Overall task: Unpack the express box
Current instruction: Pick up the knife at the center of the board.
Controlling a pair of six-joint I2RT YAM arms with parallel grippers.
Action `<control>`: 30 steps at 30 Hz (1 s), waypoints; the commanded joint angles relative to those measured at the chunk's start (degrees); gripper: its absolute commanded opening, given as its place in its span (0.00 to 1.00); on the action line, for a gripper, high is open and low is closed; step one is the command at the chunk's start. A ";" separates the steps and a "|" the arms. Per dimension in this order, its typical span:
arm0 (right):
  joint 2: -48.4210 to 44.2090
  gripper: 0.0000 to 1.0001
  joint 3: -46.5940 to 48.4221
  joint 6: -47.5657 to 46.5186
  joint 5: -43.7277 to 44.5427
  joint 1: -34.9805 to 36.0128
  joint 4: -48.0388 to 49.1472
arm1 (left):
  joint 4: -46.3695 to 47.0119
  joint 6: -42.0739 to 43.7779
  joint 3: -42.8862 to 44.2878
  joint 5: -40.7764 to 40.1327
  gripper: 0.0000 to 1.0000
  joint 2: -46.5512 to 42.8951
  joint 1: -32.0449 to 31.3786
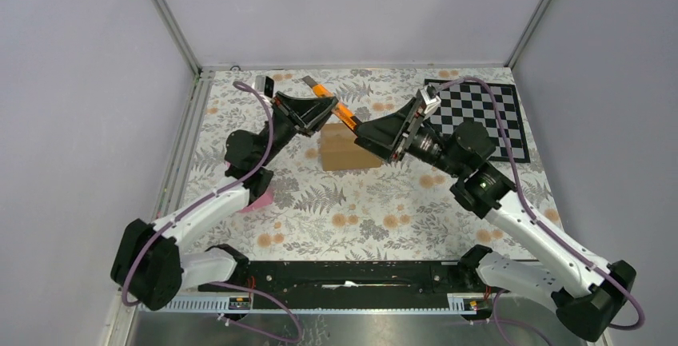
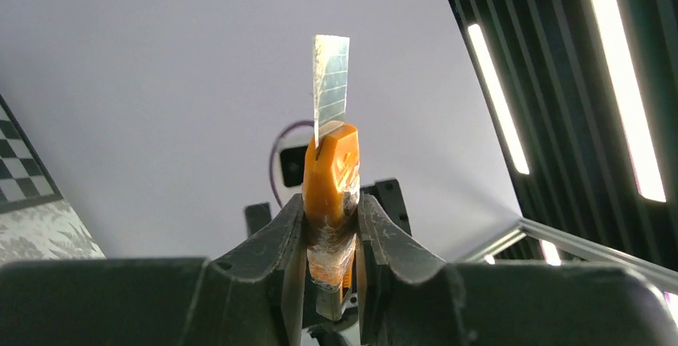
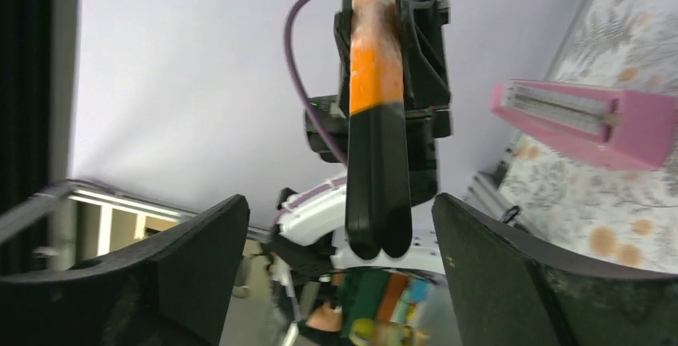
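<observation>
The express box sits on the surface, a bit behind the middle. Above its back edge is the cutter, held in the left gripper with its other end between the right gripper's spread jaws. A wedge lies to the left under the left arm, and a squared board lies at the back right.
</observation>
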 commanded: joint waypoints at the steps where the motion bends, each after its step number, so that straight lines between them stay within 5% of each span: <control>1: 0.07 0.85 3.22 -15.95 12.54 5.27 -13.63 | -11.53 7.18 0.77 -7.98 0.00 -4.03 -1.05; 16: 2.86 0.70 7.27 -28.08 32.62 14.71 -18.05 | -15.53 6.14 0.54 -11.11 0.00 -5.02 -5.05; 30: -1.35 0.88 1.91 -26.04 32.71 14.72 -13.48 | -16.56 4.31 -2.44 -14.09 0.00 -9.41 -4.17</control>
